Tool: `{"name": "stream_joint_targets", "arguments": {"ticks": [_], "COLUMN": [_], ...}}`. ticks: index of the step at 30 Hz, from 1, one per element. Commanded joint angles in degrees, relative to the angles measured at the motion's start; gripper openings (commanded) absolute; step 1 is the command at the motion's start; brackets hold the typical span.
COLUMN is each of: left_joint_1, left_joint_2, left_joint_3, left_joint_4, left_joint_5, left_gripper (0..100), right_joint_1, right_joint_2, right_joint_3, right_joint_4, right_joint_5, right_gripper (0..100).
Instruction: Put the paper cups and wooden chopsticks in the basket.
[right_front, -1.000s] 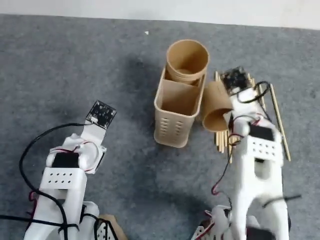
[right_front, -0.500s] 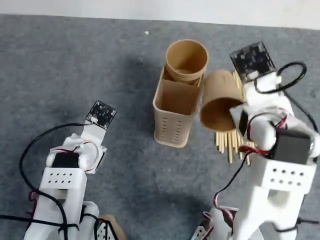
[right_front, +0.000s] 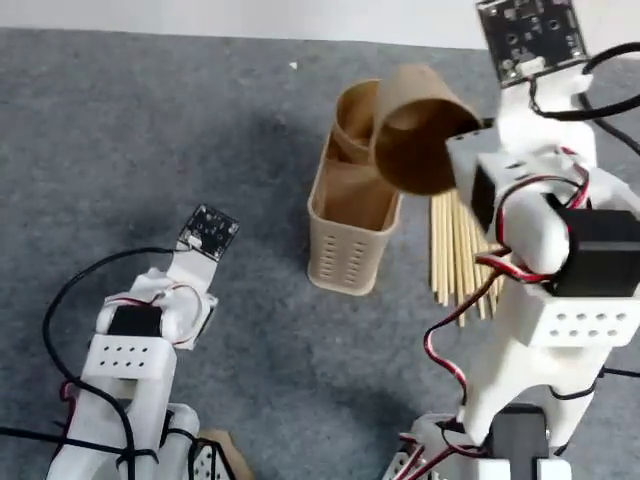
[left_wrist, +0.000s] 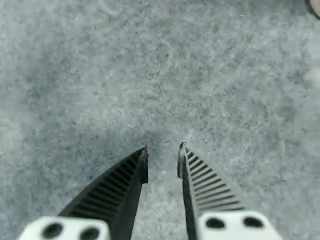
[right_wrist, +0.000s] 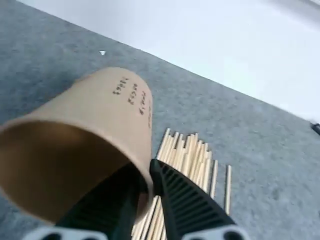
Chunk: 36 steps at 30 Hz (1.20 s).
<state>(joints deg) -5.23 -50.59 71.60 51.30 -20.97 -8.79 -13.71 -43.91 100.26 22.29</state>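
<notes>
My right gripper (right_wrist: 145, 187) is shut on the rim of a brown paper cup (right_front: 420, 130), holding it tilted in the air beside and above the beige basket (right_front: 348, 255). Another paper cup (right_front: 352, 125) stands in the basket's far compartment. The held paper cup (right_wrist: 85, 145) is close to the right wrist camera, its mouth facing it. Wooden chopsticks (right_front: 458, 250) lie in a pile on the carpet right of the basket; the chopsticks (right_wrist: 187, 160) lie beyond the cup in the right wrist view. My left gripper (left_wrist: 162, 155) hangs slightly open over bare carpet at the left arm (right_front: 150, 310).
Grey carpet (right_front: 150, 130) covers the table, with a pale wall strip (right_front: 250, 18) along the far edge. A small white speck (right_front: 292, 67) lies far back. The basket's near compartment (right_front: 350, 195) holds nothing.
The right arm has lifted the paper cup up off the chopsticks and swung it toward the basket's top. The left arm has barely shifted.
</notes>
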Motion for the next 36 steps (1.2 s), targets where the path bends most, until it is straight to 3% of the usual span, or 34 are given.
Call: {"name": "stream_joint_targets", "arguments": {"ticks": [1, 10, 36], "left_joint_1": [0.84, 0.84, 1.27], "left_joint_2": [-0.84, -0.84, -1.27], "left_joint_3": [-0.31, -0.31, 0.66], "left_joint_4": [-0.7, -0.79, -1.05], "left_joint_5": [-0.09, -0.09, -0.18], "left_gripper": [13, 13, 13], "right_joint_1": [-2.07, -2.07, -2.07], "right_joint_2": [-0.04, 0.4, 0.4], "right_joint_3": [2.77, 10.07, 12.62], "right_joint_4": [0.92, -4.88, -16.92], "right_joint_5": [-0.88, -2.73, -5.71], "right_gripper": [0.6, 0.5, 0.5]}}
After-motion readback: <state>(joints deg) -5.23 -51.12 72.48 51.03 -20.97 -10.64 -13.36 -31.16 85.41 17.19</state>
